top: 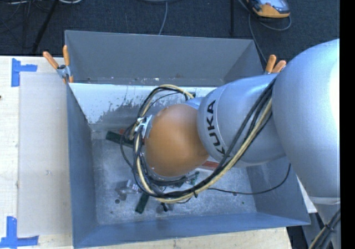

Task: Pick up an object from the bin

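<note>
The arm [244,126] comes in from the right of the frame, and its orange cover [172,142] hangs low over the middle of the grey bin [82,187]. The gripper sits underneath this cover, so I cannot tell whether its jaws are apart or together. Just left of the cover, near the cables [166,89], lies a dark green flat piece [115,137]. At the lower left of the cover a small silvery thing [125,189] rests on the bin floor. Beside it is a short dark stick [141,204], perhaps a loose thing, perhaps part of the robot. Which of these the gripper is over I cannot tell.
</note>
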Controlling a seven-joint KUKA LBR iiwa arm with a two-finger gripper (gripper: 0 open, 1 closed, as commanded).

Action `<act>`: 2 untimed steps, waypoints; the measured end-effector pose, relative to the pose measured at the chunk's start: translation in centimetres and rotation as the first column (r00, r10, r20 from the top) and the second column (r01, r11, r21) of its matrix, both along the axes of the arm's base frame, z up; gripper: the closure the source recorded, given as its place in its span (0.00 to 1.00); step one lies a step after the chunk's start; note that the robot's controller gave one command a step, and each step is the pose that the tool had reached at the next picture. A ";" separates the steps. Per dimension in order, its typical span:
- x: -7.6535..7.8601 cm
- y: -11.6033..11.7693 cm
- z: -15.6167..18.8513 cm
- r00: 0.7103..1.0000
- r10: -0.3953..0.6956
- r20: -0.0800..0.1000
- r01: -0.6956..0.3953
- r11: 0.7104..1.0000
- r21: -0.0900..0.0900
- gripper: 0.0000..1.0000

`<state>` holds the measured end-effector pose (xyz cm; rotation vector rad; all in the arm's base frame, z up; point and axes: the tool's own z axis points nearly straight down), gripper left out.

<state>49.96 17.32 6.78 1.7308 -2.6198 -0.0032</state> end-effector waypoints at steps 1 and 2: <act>0.0 0.0 0.0 1.000 -0.001 0.000 0.001 1.000 0.001 1.00; 0.2 0.1 7.8 1.000 -0.005 0.009 0.005 1.000 0.002 1.00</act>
